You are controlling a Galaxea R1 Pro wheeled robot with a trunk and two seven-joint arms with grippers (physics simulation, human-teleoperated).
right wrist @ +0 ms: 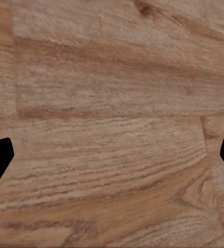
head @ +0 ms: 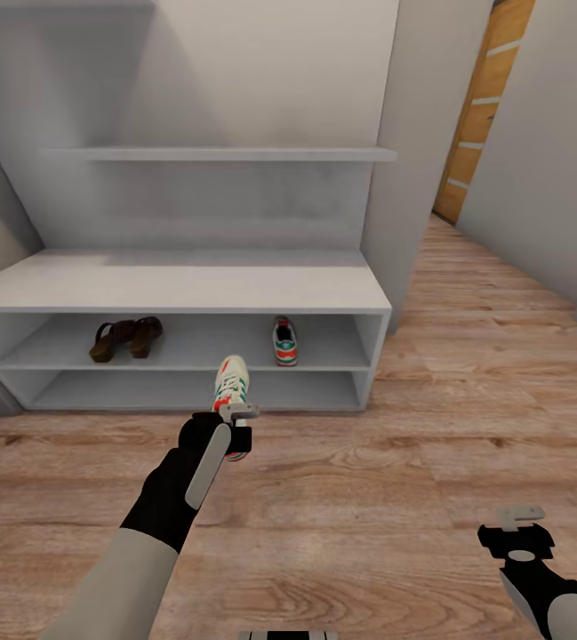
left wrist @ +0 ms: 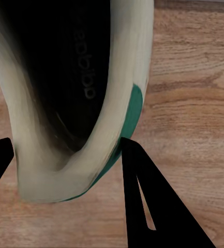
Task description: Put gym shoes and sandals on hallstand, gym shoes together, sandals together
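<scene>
The left end effector [head: 237, 425] is clamped on the heel of one gym shoe [head: 231, 384] and holds it above the corridor floor [head: 430, 427], just in front of the hallstand [head: 181, 284], toe pointing to the rack. The other gym shoe [head: 284, 342] stands on the upper open shelf, at its right part. The two sandals [head: 126, 338] stand together on the same shelf, at the left. The right end effector [head: 521, 524] hangs low over the floor with its fingers apart, holding nothing.

Home corridor: shoe rack [head: 181, 284], plank floor [head: 466, 427].
</scene>
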